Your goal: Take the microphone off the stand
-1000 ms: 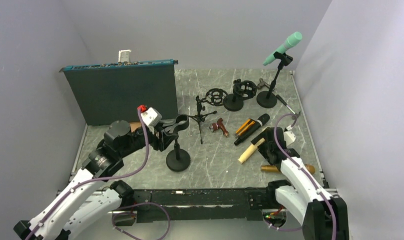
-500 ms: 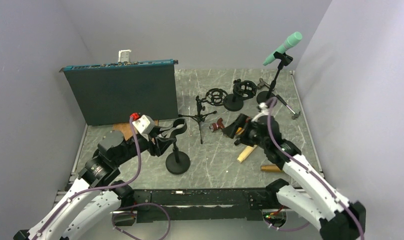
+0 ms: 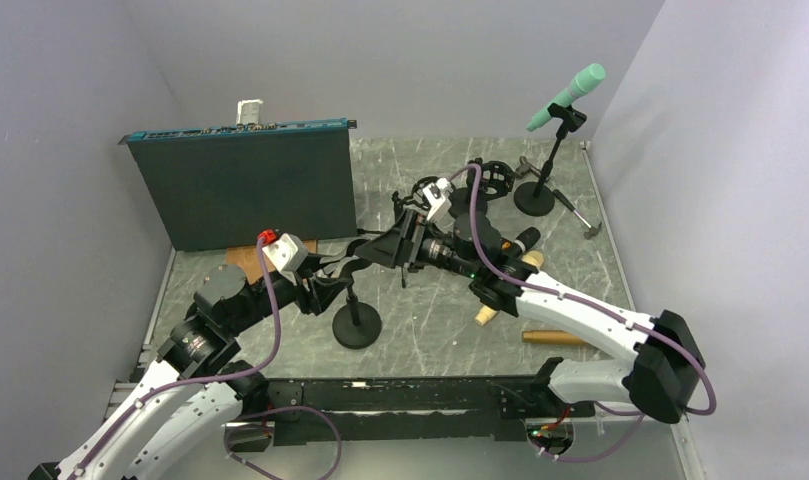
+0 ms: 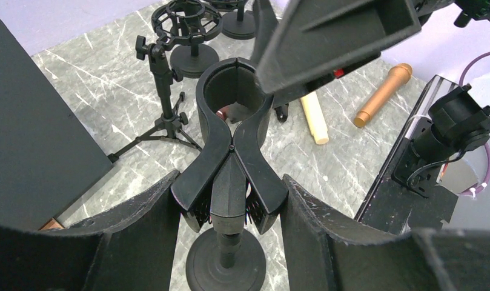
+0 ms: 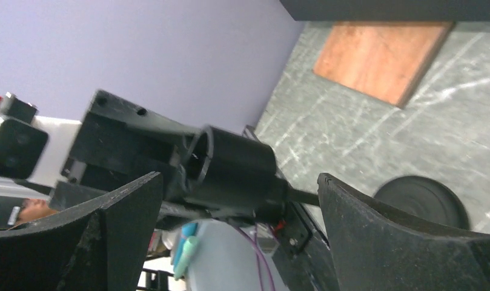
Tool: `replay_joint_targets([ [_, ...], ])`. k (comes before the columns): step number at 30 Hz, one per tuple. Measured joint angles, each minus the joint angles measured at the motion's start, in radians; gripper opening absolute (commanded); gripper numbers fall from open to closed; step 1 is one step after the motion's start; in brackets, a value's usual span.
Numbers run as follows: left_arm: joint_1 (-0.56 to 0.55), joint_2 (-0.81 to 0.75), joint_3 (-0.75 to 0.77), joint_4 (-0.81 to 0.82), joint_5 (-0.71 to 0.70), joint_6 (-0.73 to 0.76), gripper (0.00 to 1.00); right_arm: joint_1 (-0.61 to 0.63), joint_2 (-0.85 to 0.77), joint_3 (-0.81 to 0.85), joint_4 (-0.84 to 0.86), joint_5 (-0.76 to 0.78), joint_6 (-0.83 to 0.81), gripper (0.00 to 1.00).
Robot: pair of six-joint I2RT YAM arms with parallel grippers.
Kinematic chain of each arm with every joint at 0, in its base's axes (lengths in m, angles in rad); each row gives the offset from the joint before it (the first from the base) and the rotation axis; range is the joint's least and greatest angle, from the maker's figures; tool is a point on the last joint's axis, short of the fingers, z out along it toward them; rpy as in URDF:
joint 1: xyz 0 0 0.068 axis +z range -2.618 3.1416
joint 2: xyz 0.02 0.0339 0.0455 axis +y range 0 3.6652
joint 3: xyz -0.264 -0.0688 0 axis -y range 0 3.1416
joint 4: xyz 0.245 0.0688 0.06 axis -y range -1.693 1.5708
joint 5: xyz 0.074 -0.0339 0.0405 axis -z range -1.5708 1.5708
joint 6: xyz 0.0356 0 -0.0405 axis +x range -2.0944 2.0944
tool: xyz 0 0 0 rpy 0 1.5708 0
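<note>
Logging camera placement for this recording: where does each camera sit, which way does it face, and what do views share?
Top external: above and behind the bases, looking down on the table; both arms show.
Left wrist: looks down at the empty clip; own fingers either side.
Right wrist: looks across at that clip; own fingers flank it.
Shared: all see the clip.

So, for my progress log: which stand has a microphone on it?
The far-right stand, carrying the mint-green microphone; the near clip stand is empty, like the tripod.
</note>
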Motion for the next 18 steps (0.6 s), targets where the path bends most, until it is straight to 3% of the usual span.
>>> replay_joint_targets([
  [6,0.0,0.0,0.0,0.0,0.002,0.0,0.52,0.033,0.093,0.083,0.045,0.024,0.046,0.82],
  [10,0.0,0.0,0.0,0.0,0.001,0.0,0.53,0.05,0.105,0.085,0.045,0.031,0.062,0.8],
  [13,0.0,0.0,0.0,0.0,0.001,0.0,0.53,0.064,0.106,0.083,0.051,0.046,0.068,0.68],
  [18,0.001,0.003,0.0,-0.003,-0.001,0.0,0.52,0.072,0.126,0.077,0.069,0.093,0.084,0.33],
])
